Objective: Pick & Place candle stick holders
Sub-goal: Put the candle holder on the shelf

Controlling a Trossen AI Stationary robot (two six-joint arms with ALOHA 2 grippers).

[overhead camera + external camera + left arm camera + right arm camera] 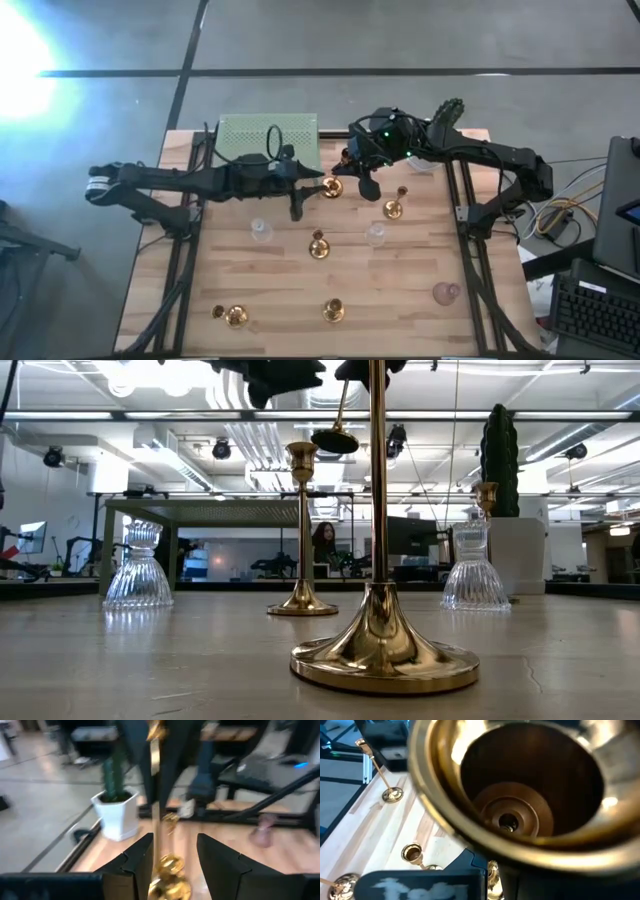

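Right hand [362,186] above wooden table [290,285]

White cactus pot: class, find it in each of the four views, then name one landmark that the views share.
High view: the white cactus pot stands at the table's far right corner.
Low view: right of centre, behind a clear glass holder.
Left wrist view: at the table's edge, beyond the fingers.
Right wrist view: not in it.
Shared landmark: the wooden table.
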